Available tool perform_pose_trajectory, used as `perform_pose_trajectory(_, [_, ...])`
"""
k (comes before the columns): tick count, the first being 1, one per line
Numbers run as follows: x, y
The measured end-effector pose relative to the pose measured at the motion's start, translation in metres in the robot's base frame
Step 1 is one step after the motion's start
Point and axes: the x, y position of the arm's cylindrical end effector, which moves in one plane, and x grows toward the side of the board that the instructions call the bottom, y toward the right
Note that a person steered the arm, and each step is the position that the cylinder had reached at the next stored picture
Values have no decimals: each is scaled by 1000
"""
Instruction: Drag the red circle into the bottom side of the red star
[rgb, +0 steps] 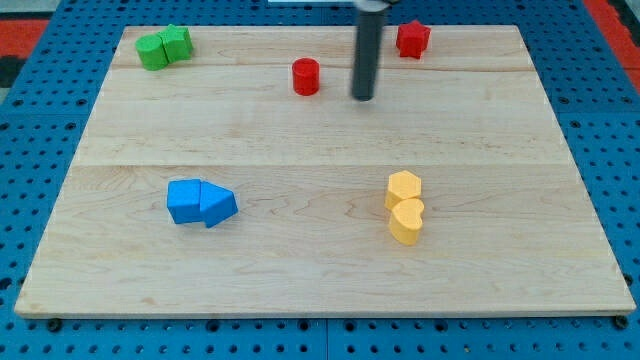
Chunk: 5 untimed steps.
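The red circle, a short red cylinder, stands near the view's top, left of centre. The red star sits at the view's top, right of centre, close to the board's far edge. My tip is the lower end of the dark rod that comes down from the view's top. It moves over the board between the two red blocks, right of the red circle and below-left of the red star. It touches neither.
Two green blocks sit together at the view's top left. Two blue blocks touch at the lower left. Two yellow blocks stack closely at the lower right. The wooden board lies on a blue pegboard.
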Motion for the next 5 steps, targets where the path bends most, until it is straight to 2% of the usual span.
perform_pose_trajectory(1, [-17,-62])
perform_pose_trajectory(2, [-35,-46])
perform_pose_trajectory(3, [-35,-32])
perform_pose_trajectory(4, [-52,-66])
perform_pose_trajectory(5, [-65,-39])
